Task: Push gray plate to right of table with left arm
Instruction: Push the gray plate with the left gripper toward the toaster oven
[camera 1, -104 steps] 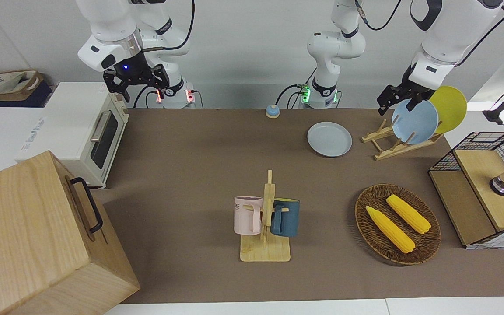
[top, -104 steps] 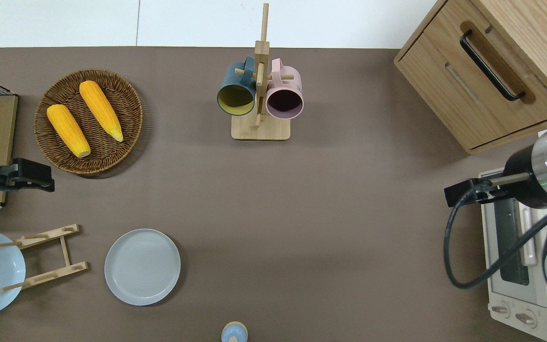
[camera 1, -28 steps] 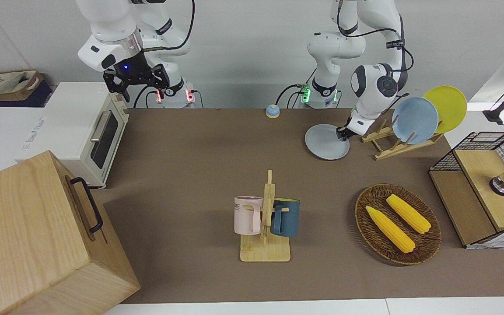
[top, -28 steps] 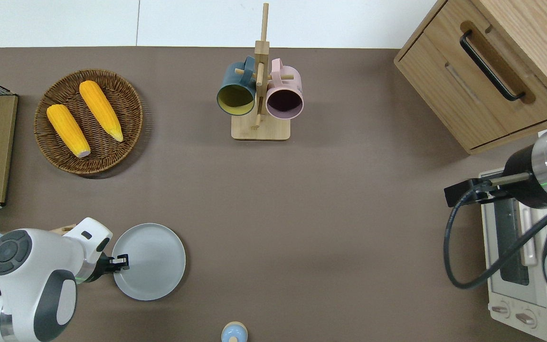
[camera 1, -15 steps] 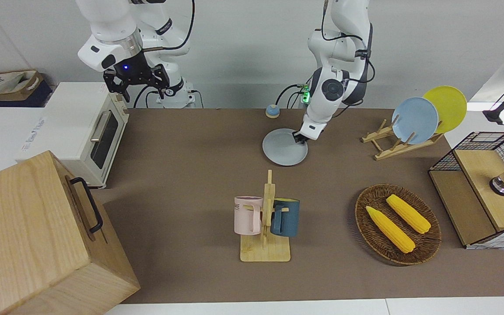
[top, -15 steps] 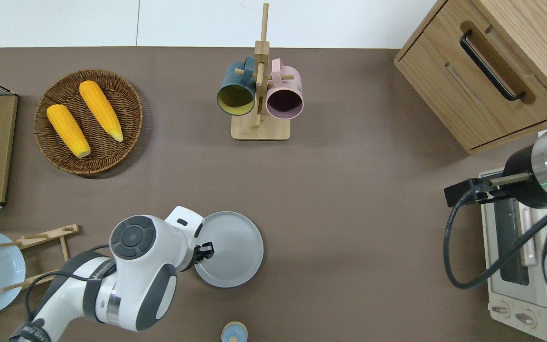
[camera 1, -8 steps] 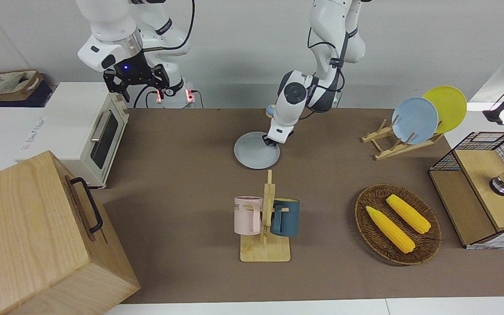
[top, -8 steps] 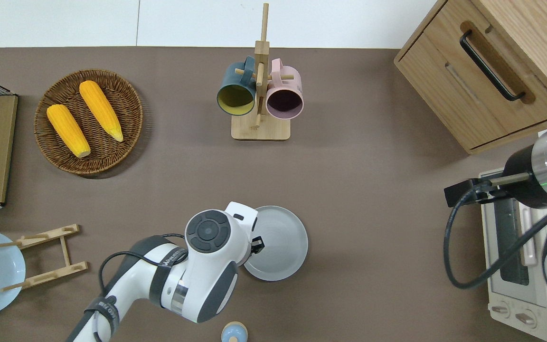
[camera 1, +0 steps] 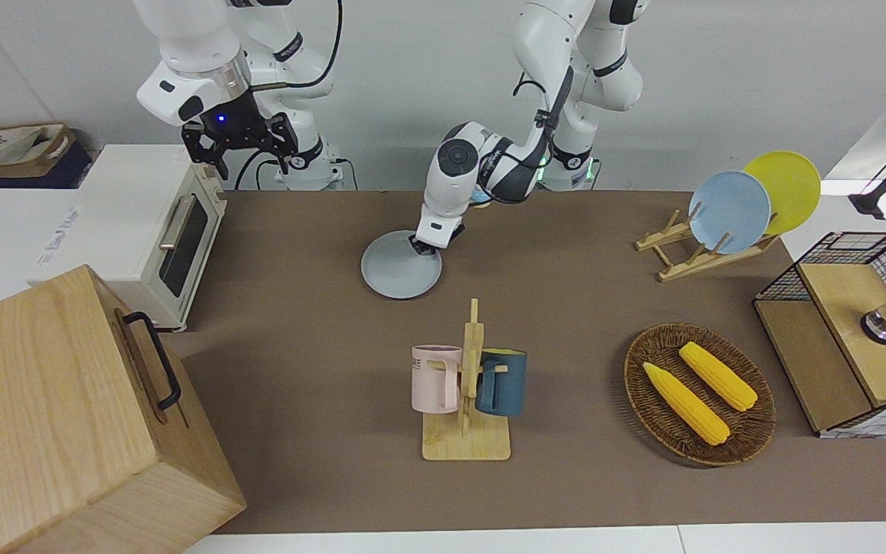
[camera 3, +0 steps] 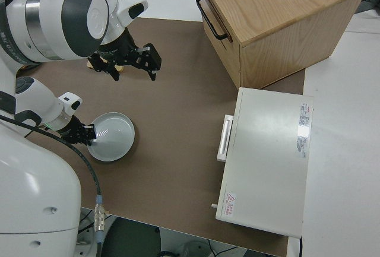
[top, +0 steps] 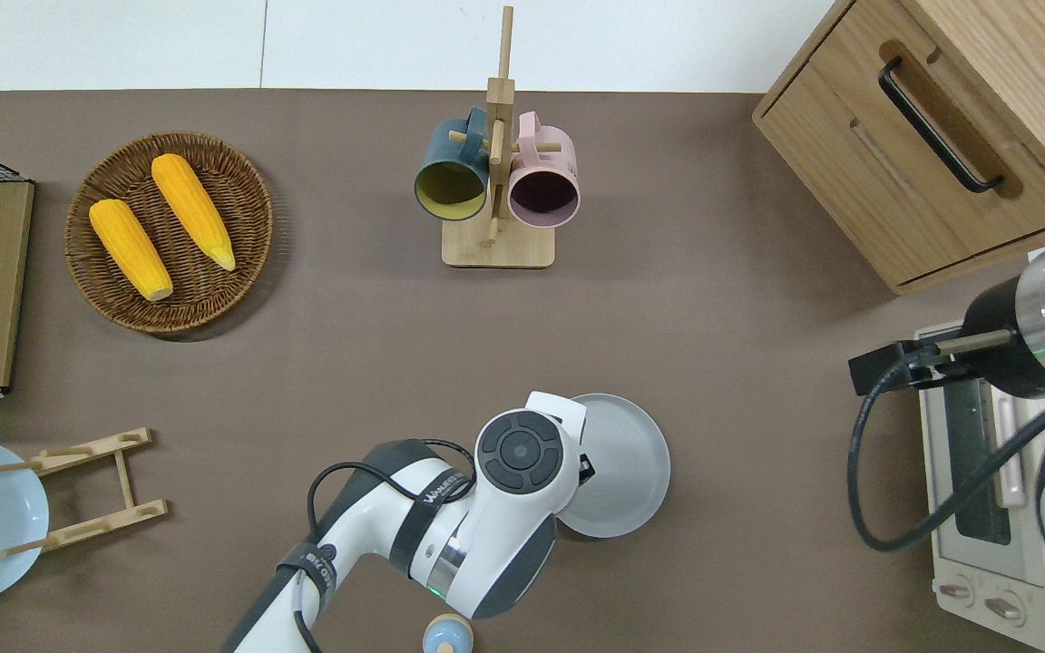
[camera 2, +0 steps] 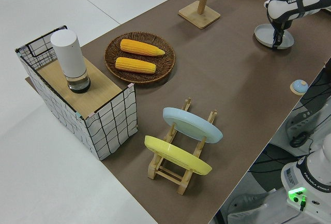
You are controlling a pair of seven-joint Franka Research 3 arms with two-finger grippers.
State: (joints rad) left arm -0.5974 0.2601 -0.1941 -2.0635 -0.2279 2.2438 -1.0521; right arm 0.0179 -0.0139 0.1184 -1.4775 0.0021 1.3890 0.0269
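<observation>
The gray plate (top: 624, 462) lies flat on the brown table (top: 758, 317), near its middle, nearer to the robots than the mug rack. It also shows in the front view (camera 1: 400, 267), the left side view (camera 2: 272, 34) and the right side view (camera 3: 114, 136). My left gripper (top: 584, 469) is low at the plate's rim on the side toward the left arm's end and touches it (camera 1: 421, 245) (camera 3: 84, 133). The right arm is parked, its gripper (camera 1: 240, 151) open and empty.
A mug rack (top: 497, 245) with two mugs stands farther from the robots. A small blue bell (top: 447, 635) sits near the robots' edge. A toaster oven (top: 985, 508) and a wooden cabinet (top: 940, 136) fill the right arm's end. A corn basket (top: 169, 231) and a plate rack (camera 1: 708, 246) are at the left arm's end.
My left gripper came down beside the plate rack and has slid the gray plate steadily across the table toward the right arm's end. The right arm has not moved.
</observation>
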